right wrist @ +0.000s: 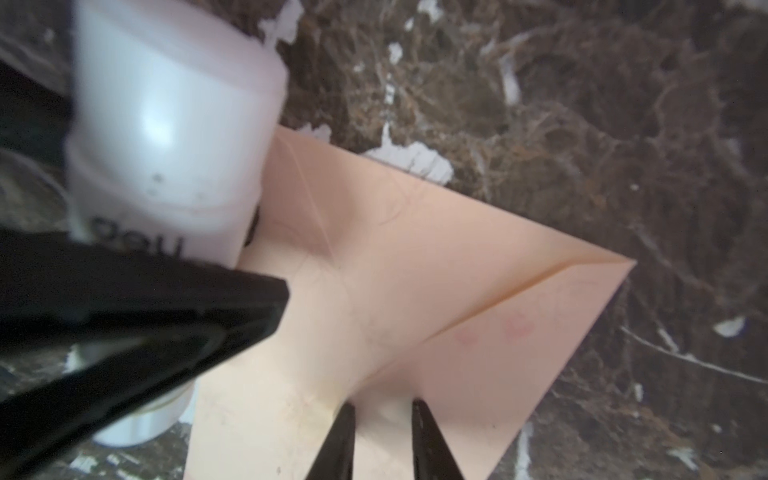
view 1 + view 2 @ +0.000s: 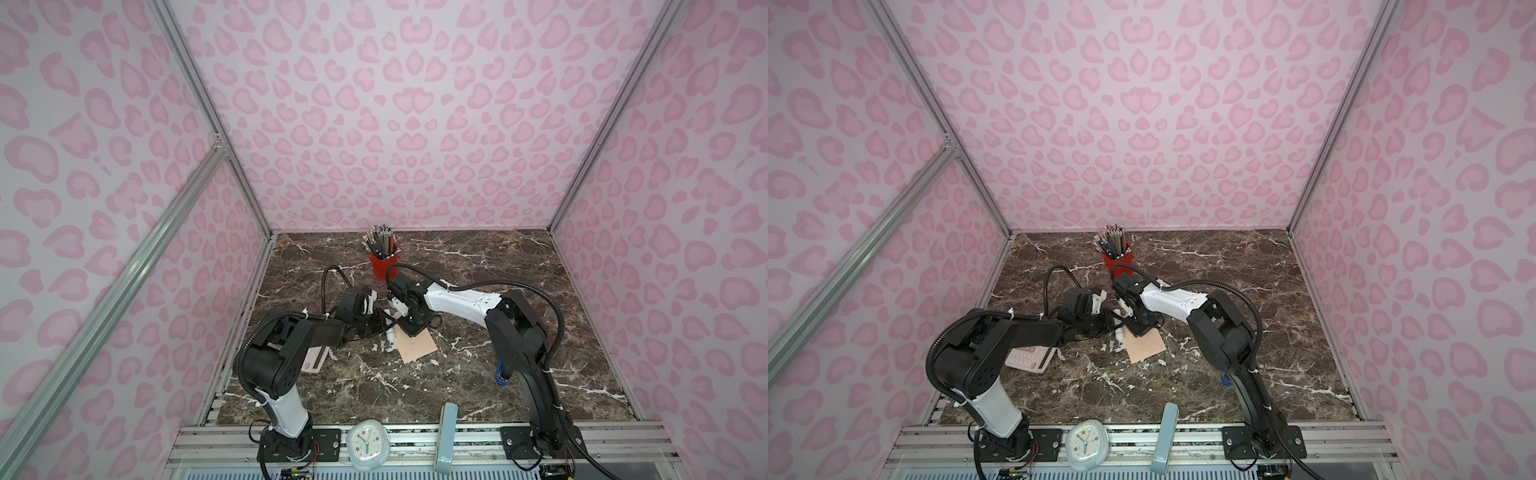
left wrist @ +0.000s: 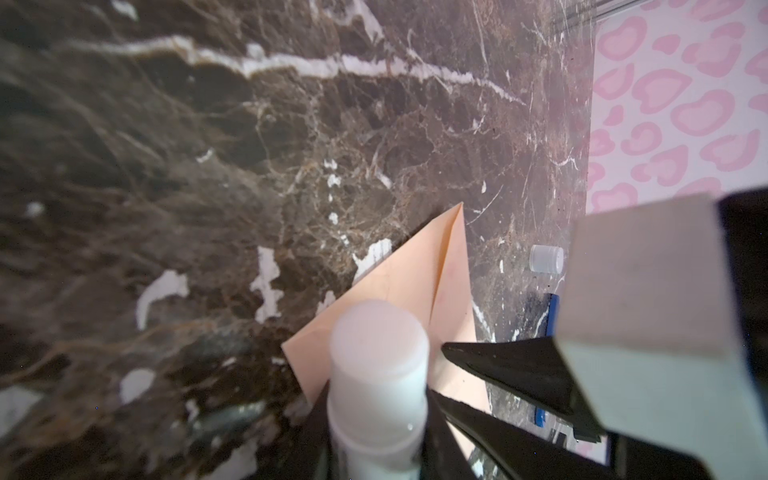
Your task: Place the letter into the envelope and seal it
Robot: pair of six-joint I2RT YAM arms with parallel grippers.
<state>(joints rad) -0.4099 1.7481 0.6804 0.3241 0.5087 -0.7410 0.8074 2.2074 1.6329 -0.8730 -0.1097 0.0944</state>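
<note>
The peach-pink envelope (image 2: pixel 417 347) (image 2: pixel 1146 345) lies flat on the marble table, back side up, its paler flap toward the grippers (image 1: pixel 457 270) (image 3: pixel 407 282). My left gripper (image 2: pixel 382 324) (image 3: pixel 378 415) is shut on a white glue stick (image 3: pixel 378 365) (image 1: pixel 174 124), whose tip hangs at the envelope's left edge. My right gripper (image 2: pixel 409 330) (image 1: pixel 382 409) stands over the envelope's flap end, its jaws a narrow gap apart. Both tips rest on the paper, and nothing is between them. The letter is hidden.
A red cup of pencils (image 2: pixel 384 259) stands behind the arms. A pink calculator (image 2: pixel 316 359) lies under the left arm. A clear cap (image 3: pixel 546 259) and a blue object (image 2: pixel 503 376) lie beside the right arm. A clock (image 2: pixel 367 444) and a light-blue object (image 2: pixel 446 436) sit at the front rail.
</note>
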